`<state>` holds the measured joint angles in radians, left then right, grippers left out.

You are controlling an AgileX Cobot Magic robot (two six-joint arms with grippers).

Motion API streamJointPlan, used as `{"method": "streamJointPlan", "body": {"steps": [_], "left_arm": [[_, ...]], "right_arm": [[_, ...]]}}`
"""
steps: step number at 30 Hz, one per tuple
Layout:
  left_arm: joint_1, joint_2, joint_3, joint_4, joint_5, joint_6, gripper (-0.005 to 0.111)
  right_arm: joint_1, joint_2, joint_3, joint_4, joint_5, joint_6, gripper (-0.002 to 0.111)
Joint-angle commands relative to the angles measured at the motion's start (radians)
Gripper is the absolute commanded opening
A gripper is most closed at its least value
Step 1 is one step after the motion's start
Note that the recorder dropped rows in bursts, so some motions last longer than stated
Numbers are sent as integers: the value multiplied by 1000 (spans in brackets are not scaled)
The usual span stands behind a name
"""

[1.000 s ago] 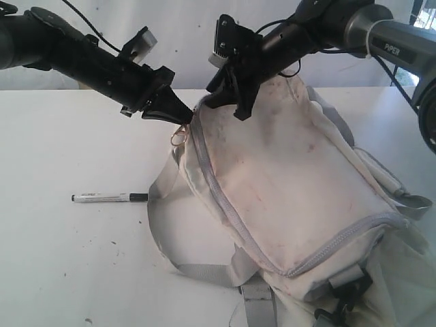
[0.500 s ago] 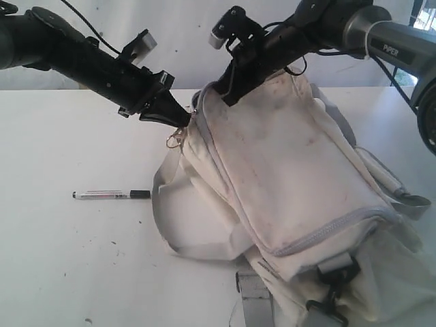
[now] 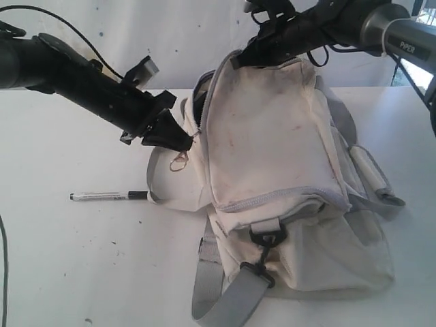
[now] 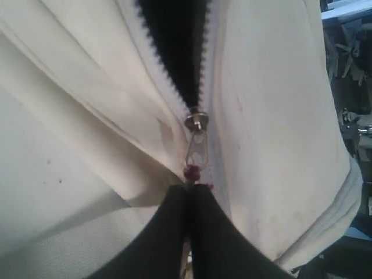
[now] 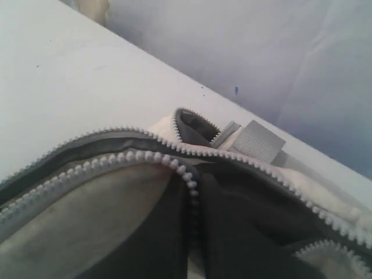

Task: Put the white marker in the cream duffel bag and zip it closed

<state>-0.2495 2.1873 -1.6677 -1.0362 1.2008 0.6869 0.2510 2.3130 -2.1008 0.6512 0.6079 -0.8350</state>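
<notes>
The white marker (image 3: 109,196) has not moved: it lies on the bench (image 3: 68,272), outside the bag and near its left side. The left hand (image 3: 184,144) stays clamped on the zipper pull (image 4: 196,152). Further right, the right hand (image 3: 236,63) has closed on the zippered edge of the cream duffel bag (image 3: 272,136) and hauled it upward. A dark gap now shows, so the mouth is probably being opened. The marker lies flat, its long axis left-right, black cap pointing toward the bag.

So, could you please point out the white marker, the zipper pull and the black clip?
white marker (image 3: 102,196): exterior view, middle of the barrel.
zipper pull (image 4: 198,148): left wrist view, its metal tab.
black clip (image 3: 257,272): exterior view, its lower body.
</notes>
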Motion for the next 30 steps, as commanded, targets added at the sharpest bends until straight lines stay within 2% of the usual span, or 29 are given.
{"method": "streamJointPlan", "body": {"steps": [1, 13, 23, 25, 27, 30], "left_arm": [[-33, -18, 46, -3, 20, -1, 0], [-102, -70, 166, 12, 20, -11, 0], [-107, -92, 212, 117, 20, -53, 1], [-107, -92, 212, 117, 20, -34, 8], [-107, -92, 212, 117, 20, -32, 19], [-107, -92, 212, 117, 20, -32, 43]], "right_arm": [[-41, -1, -3, -7, -48, 83, 0], [-87, 18, -3, -28, 16, 107, 0], [-87, 20, -3, -19, 45, 107, 0], [-87, 20, -3, -19, 51, 107, 0], [-87, 20, -3, -17, 58, 103, 0], [-87, 20, -3, -17, 58, 103, 0]]}}
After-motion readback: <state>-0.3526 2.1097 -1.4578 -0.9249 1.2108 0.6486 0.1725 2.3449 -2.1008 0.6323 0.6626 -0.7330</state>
